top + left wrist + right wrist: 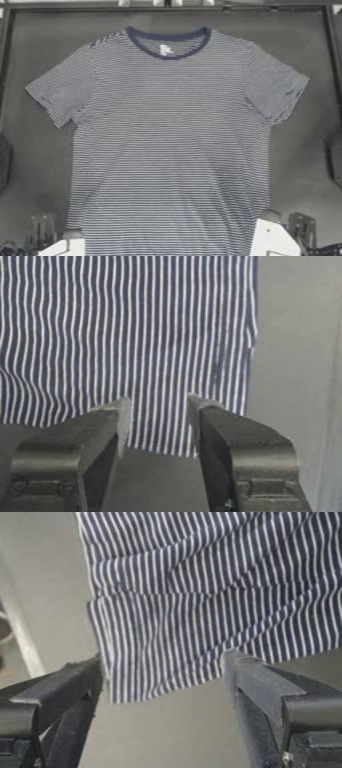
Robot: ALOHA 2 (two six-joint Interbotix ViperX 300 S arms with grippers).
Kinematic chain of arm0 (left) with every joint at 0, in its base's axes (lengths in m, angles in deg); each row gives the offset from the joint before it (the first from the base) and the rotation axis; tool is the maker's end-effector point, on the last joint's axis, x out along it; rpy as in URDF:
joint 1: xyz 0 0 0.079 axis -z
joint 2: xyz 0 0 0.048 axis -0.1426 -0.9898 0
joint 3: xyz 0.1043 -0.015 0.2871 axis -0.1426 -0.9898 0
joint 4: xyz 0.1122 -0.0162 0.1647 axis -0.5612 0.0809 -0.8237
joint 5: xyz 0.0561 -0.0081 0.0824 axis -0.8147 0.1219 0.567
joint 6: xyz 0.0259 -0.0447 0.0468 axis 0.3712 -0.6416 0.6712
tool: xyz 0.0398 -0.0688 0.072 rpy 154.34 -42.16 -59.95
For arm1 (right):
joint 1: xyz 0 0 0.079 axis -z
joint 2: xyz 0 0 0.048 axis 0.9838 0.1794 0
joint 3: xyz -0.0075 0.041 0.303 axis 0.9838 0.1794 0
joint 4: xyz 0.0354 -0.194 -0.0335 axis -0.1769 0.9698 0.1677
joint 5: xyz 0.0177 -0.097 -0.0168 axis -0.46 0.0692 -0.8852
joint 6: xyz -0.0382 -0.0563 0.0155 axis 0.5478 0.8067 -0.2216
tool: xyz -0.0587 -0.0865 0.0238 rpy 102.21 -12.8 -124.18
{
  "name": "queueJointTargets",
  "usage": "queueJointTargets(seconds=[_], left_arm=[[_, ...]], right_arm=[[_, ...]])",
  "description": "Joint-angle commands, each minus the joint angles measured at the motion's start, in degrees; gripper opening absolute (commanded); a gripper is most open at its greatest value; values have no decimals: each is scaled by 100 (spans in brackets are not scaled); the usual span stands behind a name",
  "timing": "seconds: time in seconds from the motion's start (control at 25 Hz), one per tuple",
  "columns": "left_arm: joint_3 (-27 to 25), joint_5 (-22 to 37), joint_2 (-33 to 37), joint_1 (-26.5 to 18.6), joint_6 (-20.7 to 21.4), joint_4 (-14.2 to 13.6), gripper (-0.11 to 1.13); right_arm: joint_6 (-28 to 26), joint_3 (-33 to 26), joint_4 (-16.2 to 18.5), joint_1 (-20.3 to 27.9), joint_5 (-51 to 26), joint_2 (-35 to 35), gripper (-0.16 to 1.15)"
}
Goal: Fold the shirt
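Shirt (170, 135): a short-sleeved T-shirt with thin navy-and-white stripes, spread flat and face up in the middle of the dark table (307, 150), collar toward the top of the overhead view, hem running off its bottom edge.
Collar (168, 42): solid navy crew neck, lying open and flat.
Neck label (164, 49): a small white tag just inside the collar — whatever is printed on it is too small to read. No other writing or brand mark shows on the fabric.
Sleeves: both spread outward, the left sleeve (60, 92) and the right sleeve (279, 87) resting flat on the table on either side of the body.
Fabric near the hem: the left wrist view shows it fairly smooth; the right wrist view shows soft ripples and a crease across the corner.
Left gripper (159, 408): at the bottom left of the overhead view, at the shirt's lower left corner. Its jaws stand apart with the hem edge lying between the tips — nothing is pinched.
Right gripper (167, 664): at the bottom right of the overhead view, at the shirt's lower right corner. Its jaws are spread wide on either side of the rippled hem corner, not clamped on the cloth.
Table: dark, with bare surface on both sides of the shirt.
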Motion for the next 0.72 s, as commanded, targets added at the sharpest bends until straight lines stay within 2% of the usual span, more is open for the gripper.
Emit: queueJointTargets(seconds=[0.04, 0.24, 0.52, 0.72], left_arm=[[-26, -202, -70, 0, -123, -26, 77], [-185, -694, -272, -35, -290, -26, 72], [-167, -1072, -694, -79, -308, 0, 71], [-158, -1222, -870, -79, -308, 167, 71]], right_arm=[[-88, 44, 79, -9, 308, 132, 98], [-308, 185, 141, -9, 703, 352, 98], [-448, 299, 105, 0, 1046, 659, 98], [-457, 308, 79, -9, 1301, 879, 98]])
